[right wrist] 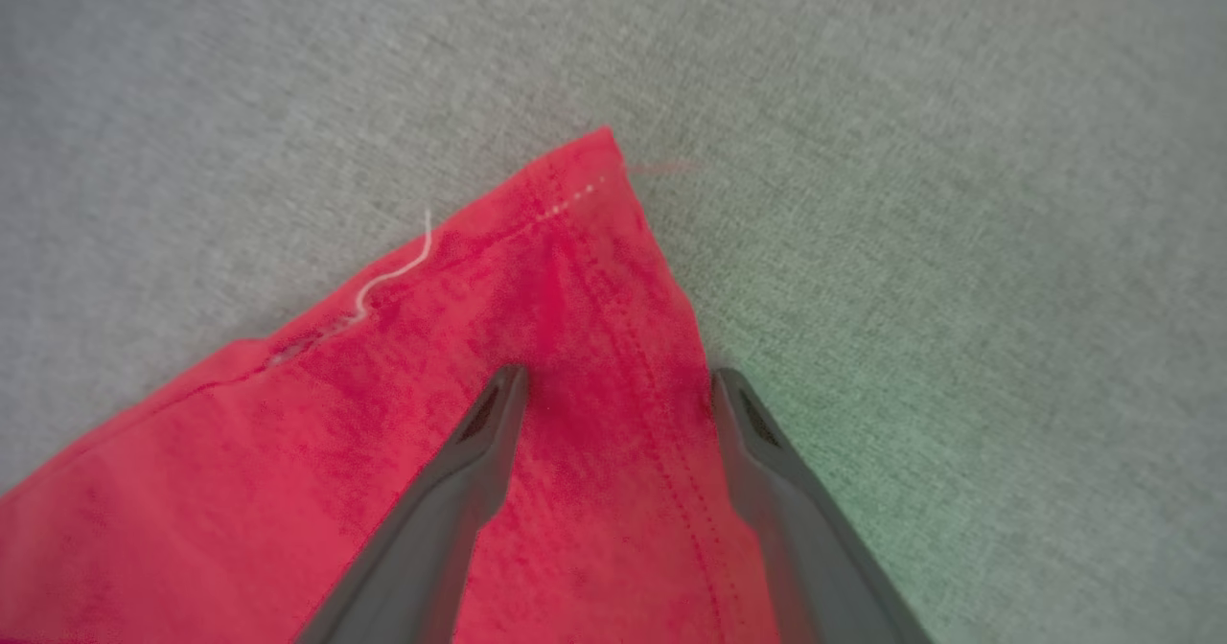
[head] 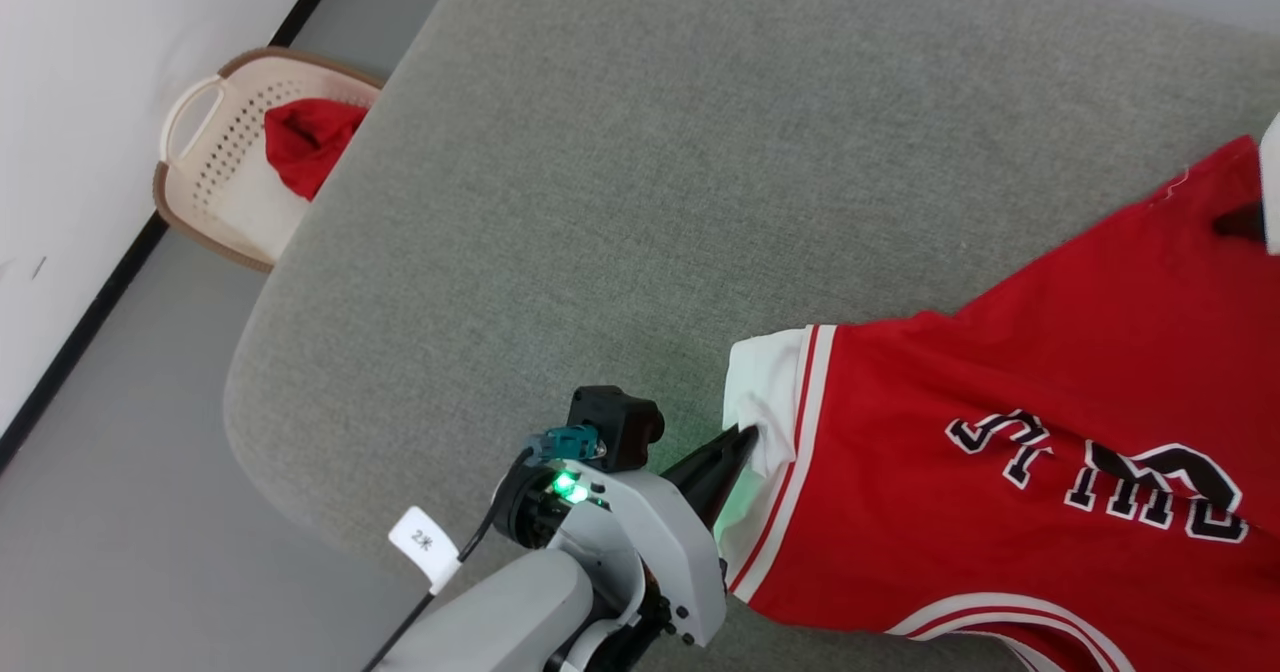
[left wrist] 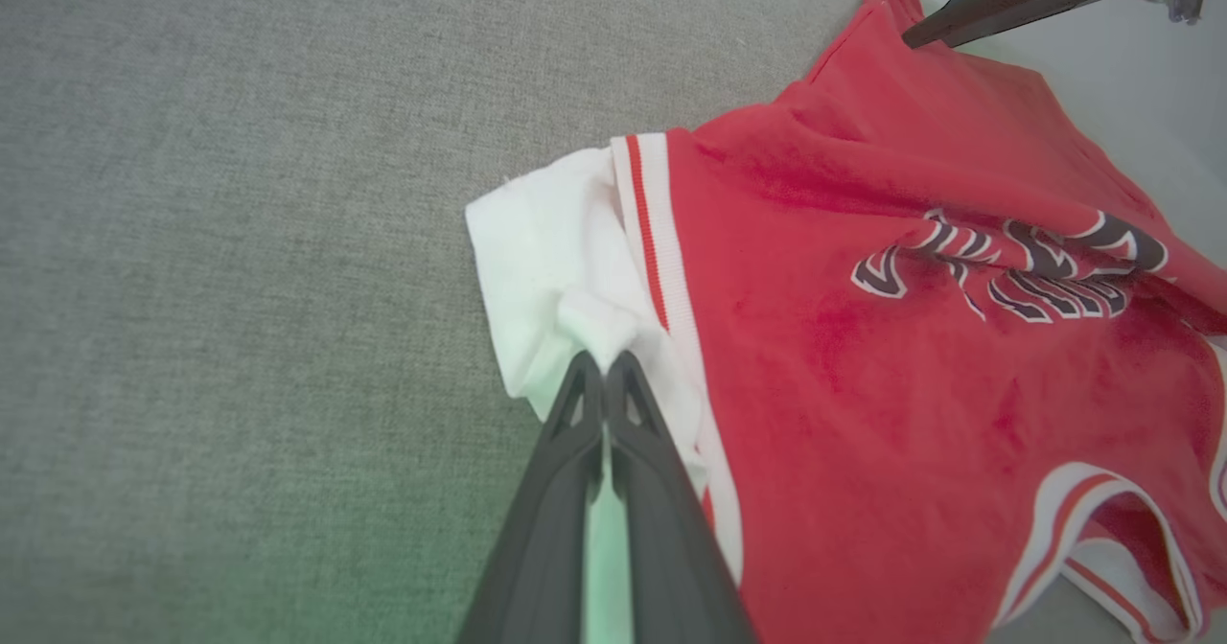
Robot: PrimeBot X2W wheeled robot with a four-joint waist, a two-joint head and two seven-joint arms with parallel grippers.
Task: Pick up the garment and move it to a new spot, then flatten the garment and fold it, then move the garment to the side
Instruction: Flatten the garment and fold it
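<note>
left hand [left wrist: 604, 361]: fingers pressed together, pinching a raised fold of the white sleeve [left wrist: 546, 261] close to its cuff.
right hand [right wrist: 618, 376]: fingers spread wide, gripping nothing. One fingertip rests on red cloth and the other at the stitched edge, just behind the hem corner [right wrist: 585, 203].
garment [head: 1000, 372]: the red jersey lies on the bench with its black lettering [head: 1100, 477] facing up. The body is rumpled into soft ridges, not smooth.
garment to hands: it spans the gap between them, with the sleeve end at the left hand and the far hem corner under the right hand.
bench [head: 600, 152]: grey fabric top with a rounded corner. A wide bare stretch lies to the robot's left of the jersey.
beyond the bench: a pale perforated basket [head: 200, 182] stands on the floor [head: 120, 472] by the wall. It holds a plain red cloth [head: 305, 142], well apart from the jersey.
done, as I judge it: the jersey is out on the bench, roughly spread.
left, as I judge it: pulling it flat, with the right hand yet to take hold, then the fold, then the shift aside.
</note>
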